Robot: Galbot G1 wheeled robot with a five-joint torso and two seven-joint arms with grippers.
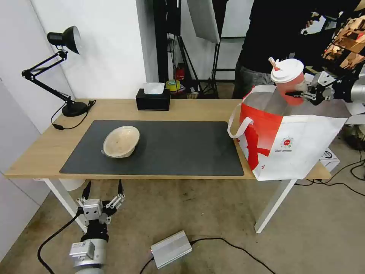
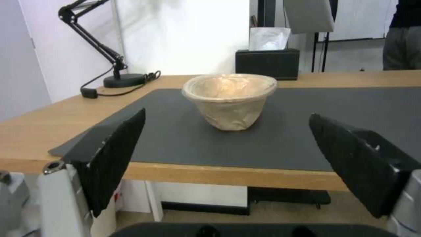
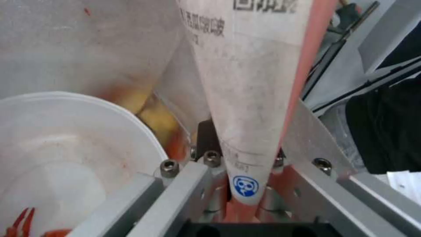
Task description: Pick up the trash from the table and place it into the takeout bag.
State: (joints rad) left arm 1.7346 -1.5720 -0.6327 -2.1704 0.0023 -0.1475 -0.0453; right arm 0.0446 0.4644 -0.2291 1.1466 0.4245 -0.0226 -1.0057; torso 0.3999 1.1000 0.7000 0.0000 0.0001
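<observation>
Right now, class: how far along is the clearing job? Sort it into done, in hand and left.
Done: the white bowl with red scraps lies inside the takeout bag. In hand: the right end effector holds the red cup above the bag's opening. Left: the beige bowl sits on the mat; the left end effector is open below the table edge.

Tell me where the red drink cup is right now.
In the head view, the red drink cup is on the robot's right, held by the right gripper above the open takeout bag.
</observation>
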